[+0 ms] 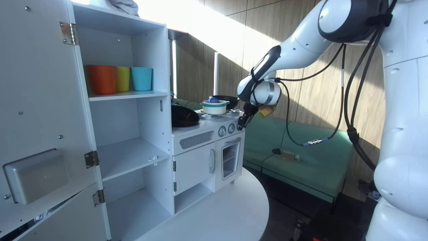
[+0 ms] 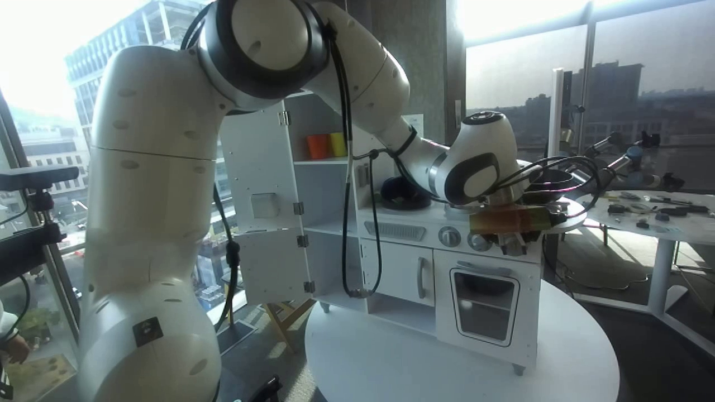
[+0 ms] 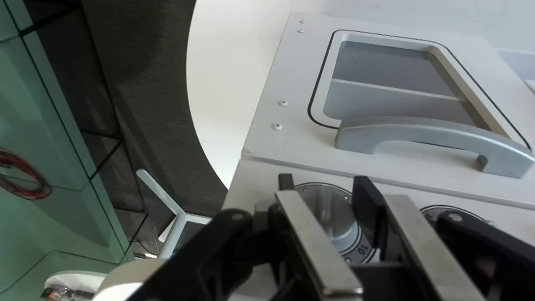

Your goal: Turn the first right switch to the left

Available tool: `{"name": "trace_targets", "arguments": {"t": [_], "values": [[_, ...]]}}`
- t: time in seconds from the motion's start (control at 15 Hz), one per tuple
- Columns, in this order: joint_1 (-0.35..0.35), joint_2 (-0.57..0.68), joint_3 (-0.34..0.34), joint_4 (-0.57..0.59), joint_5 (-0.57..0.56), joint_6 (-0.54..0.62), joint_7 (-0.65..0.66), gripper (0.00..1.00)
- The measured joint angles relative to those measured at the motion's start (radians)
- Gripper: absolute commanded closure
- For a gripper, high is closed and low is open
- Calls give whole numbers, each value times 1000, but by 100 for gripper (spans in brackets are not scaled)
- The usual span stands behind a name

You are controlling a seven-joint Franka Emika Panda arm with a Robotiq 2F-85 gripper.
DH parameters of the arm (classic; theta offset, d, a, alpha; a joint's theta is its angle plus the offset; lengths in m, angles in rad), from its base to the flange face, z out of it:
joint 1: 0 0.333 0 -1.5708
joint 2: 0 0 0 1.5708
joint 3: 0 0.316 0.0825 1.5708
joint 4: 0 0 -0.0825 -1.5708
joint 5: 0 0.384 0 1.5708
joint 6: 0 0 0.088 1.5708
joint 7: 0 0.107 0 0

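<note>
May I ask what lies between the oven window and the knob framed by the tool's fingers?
The wrist view shows the grey handle, then a panel seam, between the window and that knob.

End knob [image 3: 330, 213] partly hidden behind the tool [image 3: 326, 194], neighbouring dial [image 3: 435, 209] mostly so, in the wrist view

end effector [image 1: 241, 126] near stove knobs [image 1: 231, 128]
</note>
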Motion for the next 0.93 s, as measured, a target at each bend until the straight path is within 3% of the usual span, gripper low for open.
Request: {"name": "trace_targets", "arguments": {"t": [0.4, 0.6, 0.8, 0.93], "values": [[1, -1, 5, -13, -247, 27, 105, 79], [0, 0, 5, -12, -323, 28, 133, 85], [-3, -2, 5, -12, -382, 30, 154, 81], [-2, -2, 5, -13, -412, 31, 177, 43]]}}
